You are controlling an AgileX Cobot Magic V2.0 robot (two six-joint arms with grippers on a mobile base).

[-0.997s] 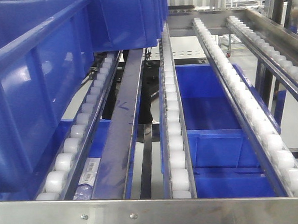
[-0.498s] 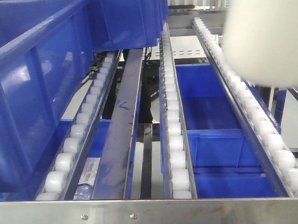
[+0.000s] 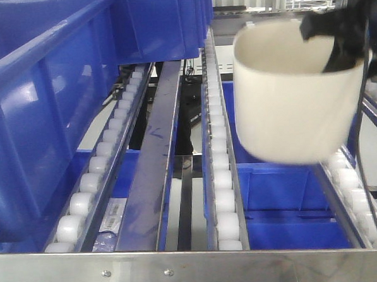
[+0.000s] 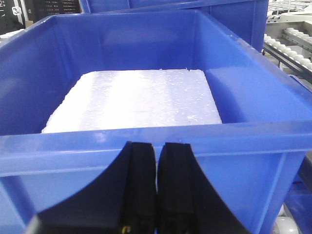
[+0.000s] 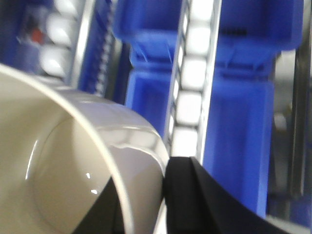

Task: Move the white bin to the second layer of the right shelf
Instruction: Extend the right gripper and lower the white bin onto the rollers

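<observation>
- Over the sloping steel roller-rail rack level (image 3: pixel 224 196), at 2 o'clock in the front view: glossy cream-white plastic bin (image 3: pixel 294 104), airborne and tilted.
- Right gripper (image 5: pixel 146 204) clamps the bin's rim wall, one finger inside, one outside.
- Left gripper (image 4: pixel 156 185): jaws together, empty, facing a blue rectangular plastic crate (image 4: pixel 146 146) containing a white foam slab (image 4: pixel 136 100).

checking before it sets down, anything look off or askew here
The white bin hangs tilted above the roller rails, not resting on them, pinched at its rim by the right gripper. A white slab fills the floor of the blue crate. Nothing looks spilled or damaged.
</observation>
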